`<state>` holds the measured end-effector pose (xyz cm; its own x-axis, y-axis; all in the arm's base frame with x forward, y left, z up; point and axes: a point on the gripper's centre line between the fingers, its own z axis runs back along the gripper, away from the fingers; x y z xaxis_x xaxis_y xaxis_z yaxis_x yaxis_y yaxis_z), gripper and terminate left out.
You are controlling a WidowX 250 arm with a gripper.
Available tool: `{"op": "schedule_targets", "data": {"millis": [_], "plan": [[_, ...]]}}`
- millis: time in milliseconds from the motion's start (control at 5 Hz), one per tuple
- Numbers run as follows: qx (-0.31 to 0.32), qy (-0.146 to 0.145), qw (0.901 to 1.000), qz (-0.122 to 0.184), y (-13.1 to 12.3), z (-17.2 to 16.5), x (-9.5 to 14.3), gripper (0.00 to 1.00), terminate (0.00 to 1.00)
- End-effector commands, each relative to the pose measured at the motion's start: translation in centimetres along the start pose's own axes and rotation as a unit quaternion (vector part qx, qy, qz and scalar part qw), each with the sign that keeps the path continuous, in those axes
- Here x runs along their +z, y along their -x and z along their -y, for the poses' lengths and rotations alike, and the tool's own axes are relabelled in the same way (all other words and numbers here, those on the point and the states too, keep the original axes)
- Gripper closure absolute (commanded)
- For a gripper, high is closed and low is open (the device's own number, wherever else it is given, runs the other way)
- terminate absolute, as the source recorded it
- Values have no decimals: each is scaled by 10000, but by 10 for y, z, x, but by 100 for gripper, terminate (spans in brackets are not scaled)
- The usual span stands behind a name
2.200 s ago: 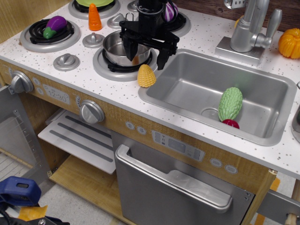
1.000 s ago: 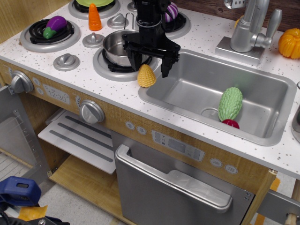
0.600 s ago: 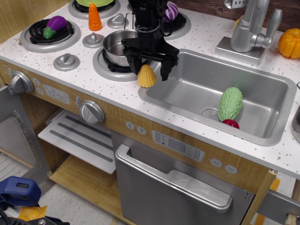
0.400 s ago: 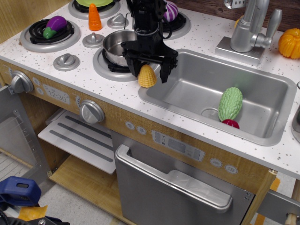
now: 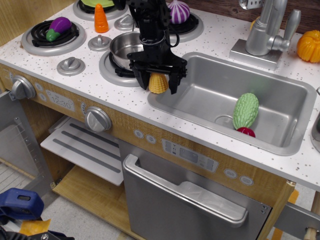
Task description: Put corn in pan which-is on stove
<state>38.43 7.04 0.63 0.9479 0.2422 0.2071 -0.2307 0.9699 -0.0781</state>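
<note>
The yellow corn lies on the white speckled counter between the front burner and the sink's left rim. My black gripper has come down over it, open, with one finger on each side of the cob; I cannot tell if the fingers touch it. The shiny steel pan stands on the front right burner of the stove, just behind and left of the gripper. The arm hides part of the pan's right rim.
The steel sink lies right of the corn and holds a light green bumpy vegetable and a red item. On the stove are an orange carrot, a purple eggplant and a purple onion. Faucet at back right.
My gripper has moved straight down from above the corn to straddle it. The corn has stayed where it lay.
</note>
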Motion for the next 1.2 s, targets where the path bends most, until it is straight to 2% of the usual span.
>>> {"op": "schedule_targets", "data": {"millis": [0,200,400,600,1000], "plan": [[-18,-1,9996,273,-12,-1,15,100,0],[-20,-178,9994,288,-13,3,26,100,0],[-62,-522,9981,327,-17,11,51,100,0],[-146,-704,9963,463,-19,16,67,100,0],[-451,-1141,9916,401,-35,-5,101,100,0]]}}
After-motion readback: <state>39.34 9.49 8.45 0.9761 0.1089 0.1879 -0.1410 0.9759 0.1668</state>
